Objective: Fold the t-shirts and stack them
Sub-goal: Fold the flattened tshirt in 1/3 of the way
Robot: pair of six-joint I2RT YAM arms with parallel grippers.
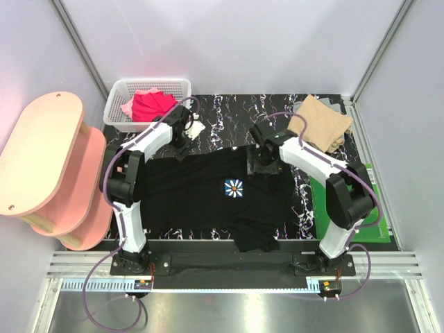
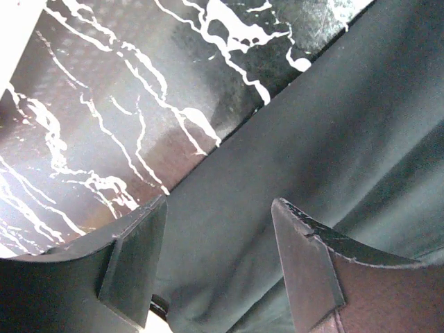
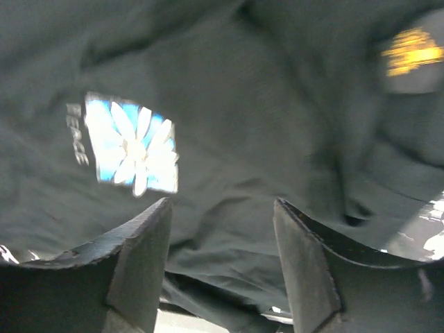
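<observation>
The black t-shirt (image 1: pixel 201 194) lies spread on the bench (image 1: pixel 229 111); light and limp, it will likely drape and bunch, so it wants pinching along its far edge; left jaws stand wide over that edge; right jaws gape, empty, near the daisy print (image 1: pixel 235 188).

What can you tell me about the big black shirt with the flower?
The black t-shirt is soft-looking cloth, spread mostly flat on the marbled table, with a small blue-and-white daisy print near its middle. Its near edge is bunched up at the right. The left tool and right tool, both open, hang over its far edge.
</observation>
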